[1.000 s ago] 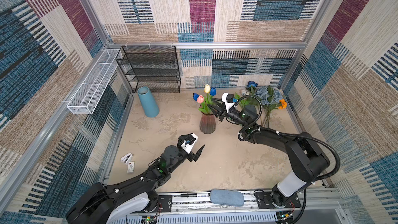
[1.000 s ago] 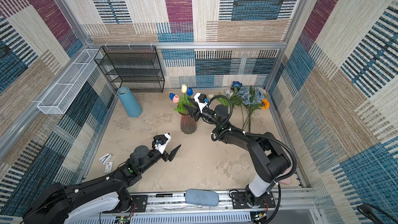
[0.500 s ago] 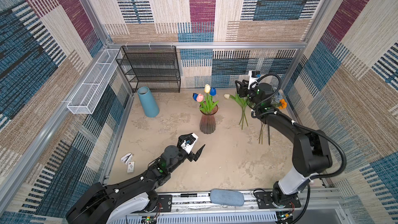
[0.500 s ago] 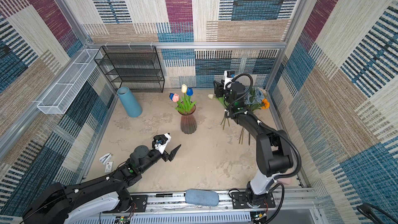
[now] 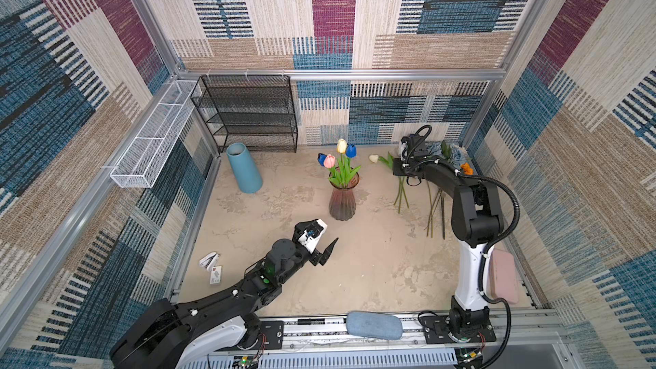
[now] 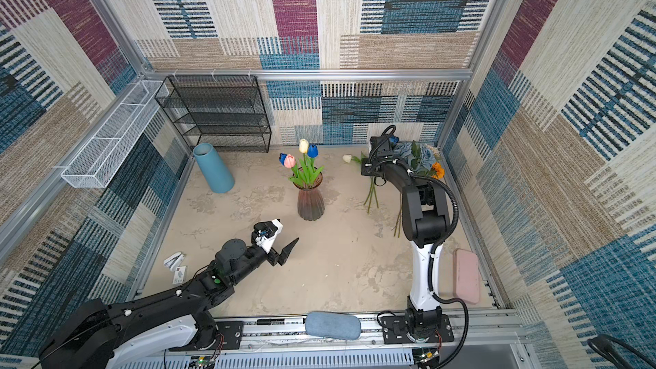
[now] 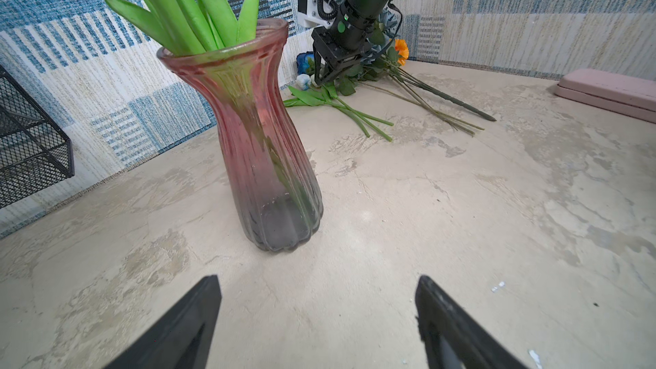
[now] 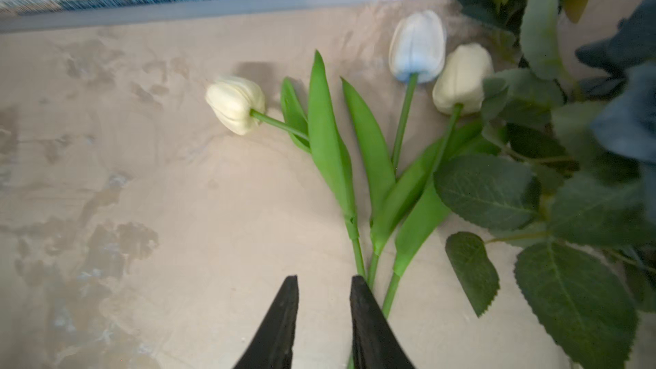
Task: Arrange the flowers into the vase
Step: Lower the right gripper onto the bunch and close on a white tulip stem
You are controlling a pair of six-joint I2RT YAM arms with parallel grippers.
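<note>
A ribbed pink-to-grey glass vase (image 5: 342, 200) (image 6: 310, 202) (image 7: 262, 157) stands mid-table and holds cream, pink and blue tulips (image 5: 340, 152). More flowers lie at the back right: a white tulip (image 8: 236, 102) (image 5: 373, 158), a pale blue one (image 8: 417, 44), a cream one (image 8: 461, 78), dusty-blue roses (image 5: 458, 154) and an orange bloom (image 5: 468, 169). My right gripper (image 8: 323, 278) points down over the tulip stems (image 8: 358, 257). Its jaws stand narrowly open over bare table, and the stems lie just outside one finger. My left gripper (image 7: 317, 278) (image 5: 324, 243) hovers open and empty in front of the vase.
A blue cylinder vase (image 5: 245, 168) stands at the back left beside a black mesh shelf (image 5: 248, 115) and a white wire basket (image 5: 152, 143). A pink case (image 5: 502, 275) lies by the right wall and a blue-grey case (image 5: 374, 324) on the front rail. Small white items (image 5: 209, 260) sit front left.
My right arm has swung from the vase to the back right and come down over the loose tulip stems, with its jaws narrowing. The left arm has not moved.
</note>
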